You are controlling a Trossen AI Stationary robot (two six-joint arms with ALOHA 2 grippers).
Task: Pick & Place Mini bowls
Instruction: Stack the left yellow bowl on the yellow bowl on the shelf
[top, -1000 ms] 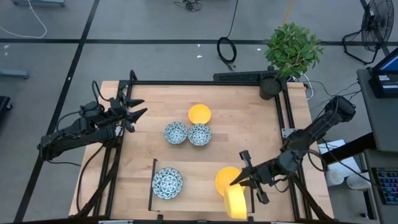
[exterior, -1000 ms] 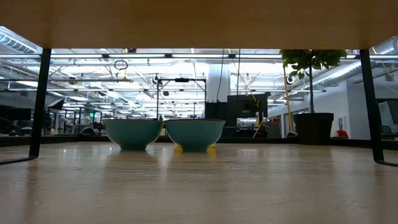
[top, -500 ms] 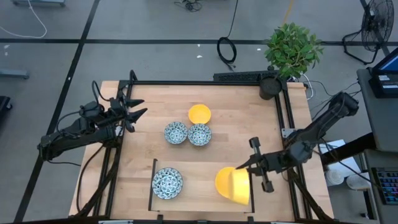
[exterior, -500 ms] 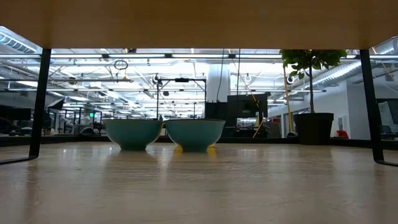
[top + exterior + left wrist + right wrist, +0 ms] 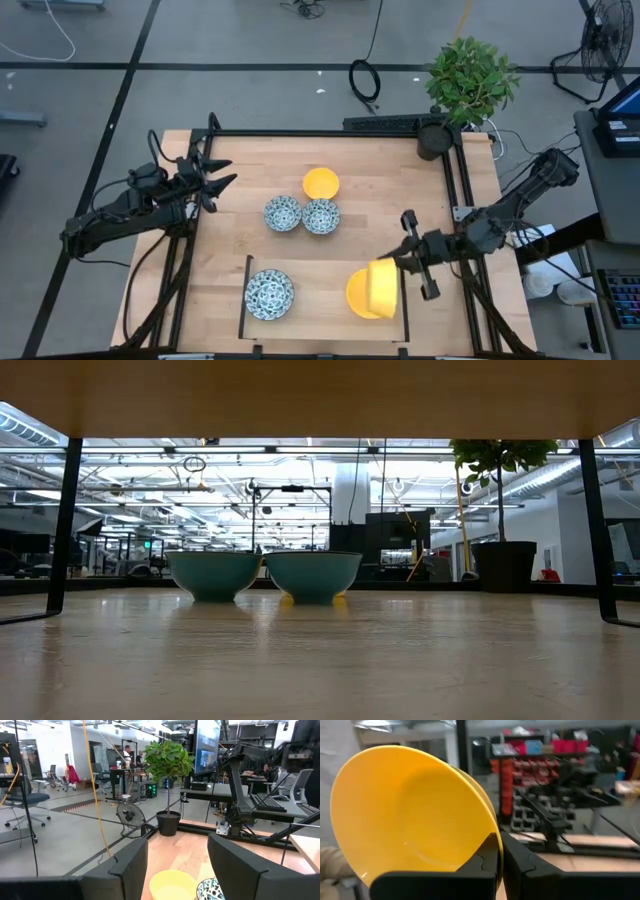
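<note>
The right tool (image 5: 398, 262) is clamped on the rim of a yellow mini bowl (image 5: 383, 289), one finger inside the rim and one outside, as the right wrist view shows plainly (image 5: 405, 815). The bowl hangs tipped on edge near the surface's front edge, toward the front right corner, partly over a second yellow mini bowl (image 5: 357, 293) that sits flat there. My guess is the step in hand is nesting the held bowl into that one.

To do it well, I would roll the wrist until the held bowl's mouth faces up and is level, then centre it over the seated bowl before lowering. Coming down tilted risks the rim catching the lower bowl and skidding it toward the edge. A rim pinch is a thin hold, so slow moves suit it, and the fingers should part only once the bowl rests.

A third yellow bowl (image 5: 321, 183) sits toward the back edge. Two blue-patterned bowls (image 5: 282, 213) (image 5: 321, 216) touch side by side mid-surface, and another (image 5: 269, 293) is near the front edge, left of centre.

The left tool (image 5: 222, 172) waits over the back left part of the surface, fingers apart, holding nothing.
</note>
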